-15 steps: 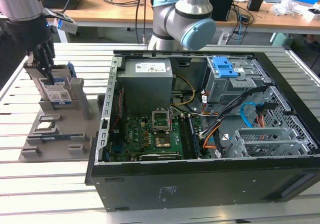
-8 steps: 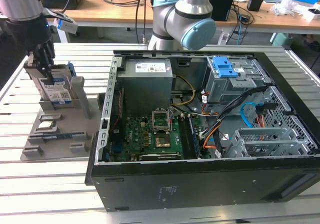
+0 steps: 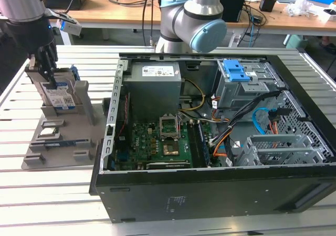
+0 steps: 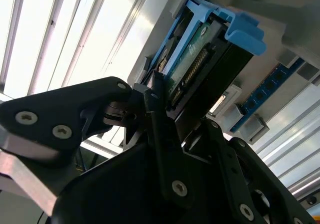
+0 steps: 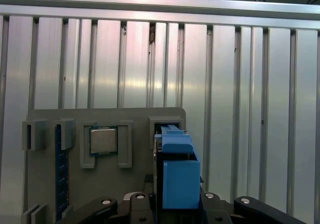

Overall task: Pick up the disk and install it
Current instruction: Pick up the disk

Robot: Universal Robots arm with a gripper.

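The disk stands on edge in a slot of the grey parts holder at the exterior view's left. It is a silver drive with a white-and-blue label in a blue carrier. My gripper comes down on its top edge, a black finger on each flat side. In the second wrist view the disk sits between the fingers with its connector edge and blue tab showing. The first wrist view has the blue carrier held tight between the finger links. The disk's lower part is still inside the holder.
An open black computer case lies right of the holder, with a motherboard and a grey drive cage with a blue latch. A small chip rests in the holder beside the disk. The arm's base stands behind the case.
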